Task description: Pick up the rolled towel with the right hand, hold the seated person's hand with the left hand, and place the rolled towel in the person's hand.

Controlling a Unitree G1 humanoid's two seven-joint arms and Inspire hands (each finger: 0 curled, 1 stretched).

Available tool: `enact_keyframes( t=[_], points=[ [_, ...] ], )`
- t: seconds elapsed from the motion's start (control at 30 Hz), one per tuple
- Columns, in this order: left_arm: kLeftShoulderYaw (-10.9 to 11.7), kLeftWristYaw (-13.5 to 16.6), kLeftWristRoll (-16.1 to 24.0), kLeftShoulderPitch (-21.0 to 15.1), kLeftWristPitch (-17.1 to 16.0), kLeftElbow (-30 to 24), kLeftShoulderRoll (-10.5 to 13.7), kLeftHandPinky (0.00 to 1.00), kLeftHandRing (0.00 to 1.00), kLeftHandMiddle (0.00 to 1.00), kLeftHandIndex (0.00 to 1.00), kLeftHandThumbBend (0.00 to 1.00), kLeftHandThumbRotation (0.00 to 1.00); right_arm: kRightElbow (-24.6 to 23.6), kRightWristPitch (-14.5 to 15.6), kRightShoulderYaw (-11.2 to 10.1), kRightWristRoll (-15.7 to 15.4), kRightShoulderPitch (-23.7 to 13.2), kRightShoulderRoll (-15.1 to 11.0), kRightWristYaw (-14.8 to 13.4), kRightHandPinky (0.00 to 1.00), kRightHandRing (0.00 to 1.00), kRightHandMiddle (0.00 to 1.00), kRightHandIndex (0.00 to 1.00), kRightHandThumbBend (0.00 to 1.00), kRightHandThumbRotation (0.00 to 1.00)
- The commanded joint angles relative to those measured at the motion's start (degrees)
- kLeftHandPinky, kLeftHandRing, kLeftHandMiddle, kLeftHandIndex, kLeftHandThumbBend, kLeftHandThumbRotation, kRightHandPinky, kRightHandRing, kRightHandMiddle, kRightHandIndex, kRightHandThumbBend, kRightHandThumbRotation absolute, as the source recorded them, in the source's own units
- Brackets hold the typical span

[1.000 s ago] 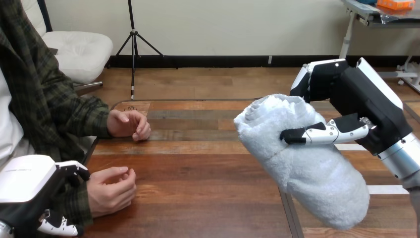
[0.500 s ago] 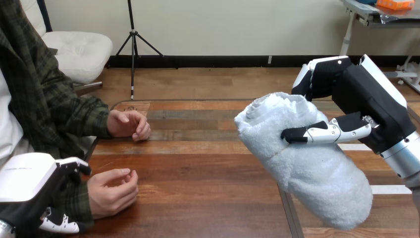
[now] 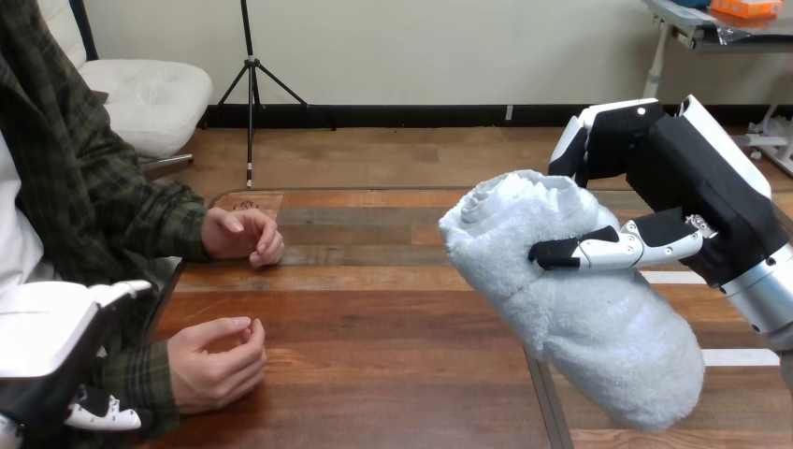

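White rolled towel [image 3: 580, 309]: held above the bench [image 3: 374, 318]; right hand [image 3: 692, 187] curled round it
Left hand [image 3: 42, 346]: beside the person's nearer hand [image 3: 215, 360]; grip cannot be told

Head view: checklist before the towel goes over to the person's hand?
1. White rolled terry towel secure in right hand: ok, fingers curled round it.
2. Left hand holding the person's nearer hand: cannot tell; it sits by the sleeve, no grasp visible.
3. Person's nearer hand ready to receive: not ok, loosely curled, resting on the brown wooden table.
4. Path from towel to that hand: ok, bare tabletop between them.
5. Person's farther hand out of the way: ok, resting farther back on the table.
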Motion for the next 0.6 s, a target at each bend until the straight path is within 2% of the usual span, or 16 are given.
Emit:
enact_keyframes(
  t=[0.0, 0.1, 0.33, 0.5, 0.57],
  points=[
    [-0.48, 0.84, 0.30, -4.05, 1.16, 0.97, 2.35, 0.80, 0.85, 0.85, 0.89, 1.00, 0.27, -2.23, -0.29, -2.11, 1.83, -1.71, -0.48, -0.11, 0.15, 0.22, 0.31, 0.37, 0.79, 0.00],
    [-0.70, 1.38, 0.42, -4.82, 1.09, 2.44, 2.93, 0.82, 0.86, 0.86, 0.90, 1.00, 0.28, -2.52, -0.14, -2.18, 1.80, -1.53, -0.55, -0.17, 0.15, 0.22, 0.31, 0.37, 0.79, 0.00],
    [-1.36, -0.43, 0.19, -6.18, 2.40, 4.06, 3.73, 0.82, 0.86, 0.87, 0.91, 1.00, 0.30, -2.76, -0.37, -2.23, 1.46, -1.35, -0.62, -0.32, 0.15, 0.22, 0.31, 0.37, 0.79, 0.00],
    [-2.42, 0.41, 0.08, -7.45, 1.76, 6.50, 4.17, 0.82, 0.86, 0.87, 0.91, 1.00, 0.31, -3.11, -0.34, -2.23, 1.22, -1.24, -0.67, -0.53, 0.15, 0.22, 0.31, 0.37, 0.79, 0.00],
    [-3.23, -1.03, 0.93, -7.99, 3.17, 6.85, 4.52, 0.82, 0.86, 0.87, 0.91, 1.00, 0.32, -3.14, -0.51, -2.29, 1.07, -1.20, -0.71, -0.59, 0.15, 0.22, 0.31, 0.37, 0.79, 0.00]
  ],
)
